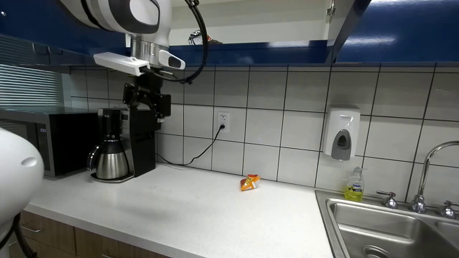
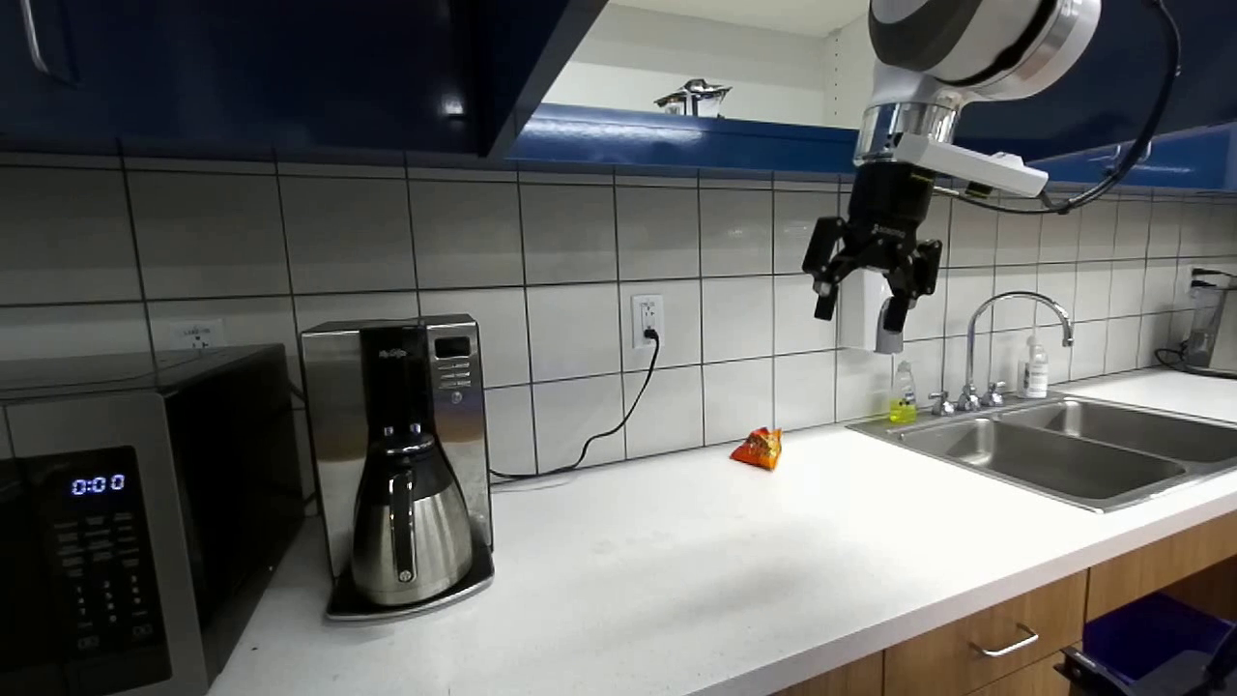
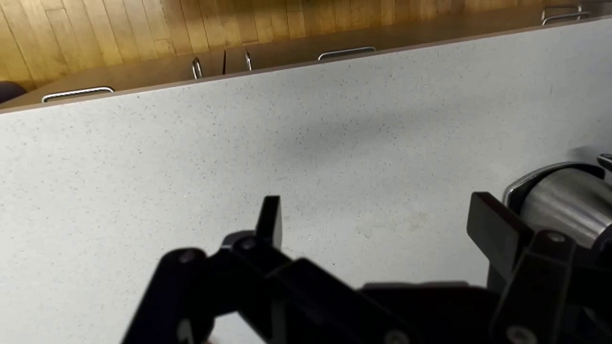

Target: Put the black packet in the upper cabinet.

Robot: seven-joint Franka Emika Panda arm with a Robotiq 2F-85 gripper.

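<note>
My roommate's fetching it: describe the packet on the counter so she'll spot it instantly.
On the white counter, look between the coffee maker and sink. Near the tiled wall lies the packet: unlike both neighbours, it's small, crumpled and bright orange.

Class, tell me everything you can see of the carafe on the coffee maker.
The carafe looks like brushed metal, rounded below and tapering to a black upper section, with a dark handle projecting away from the machine. It stands upright on the dark base of the coffee maker. Whether anything touches its top is hard to tell, and its contents are hidden.
</note>
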